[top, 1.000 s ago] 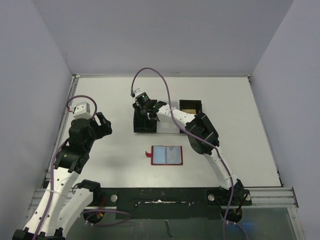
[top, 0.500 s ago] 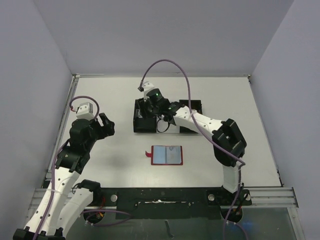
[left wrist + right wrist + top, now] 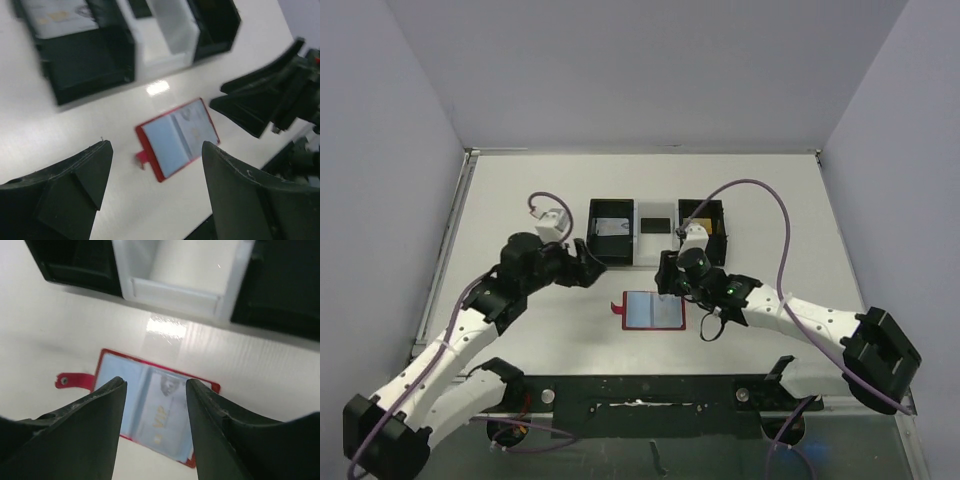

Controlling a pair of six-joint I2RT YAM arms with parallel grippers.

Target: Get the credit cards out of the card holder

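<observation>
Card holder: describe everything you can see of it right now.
The card holder is a small red bifold, leather-like by its look. It lies open and flat on the white table, on the near side of the tray. Its lining is pale blue-grey, and a small red tab sticks out of its left edge. A pale card with gold print sits in its right half. Nothing grips it; the right gripper hovers open above it.

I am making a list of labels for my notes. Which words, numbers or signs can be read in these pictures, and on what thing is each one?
"VIP": gold letters, slightly blurred, so a likely reading; on the card inside the open card holder.
Grey emblem above those letters: too blurred to read.
Print on the pale card in the black bin: too blurred to read.
No other text shows.
</observation>
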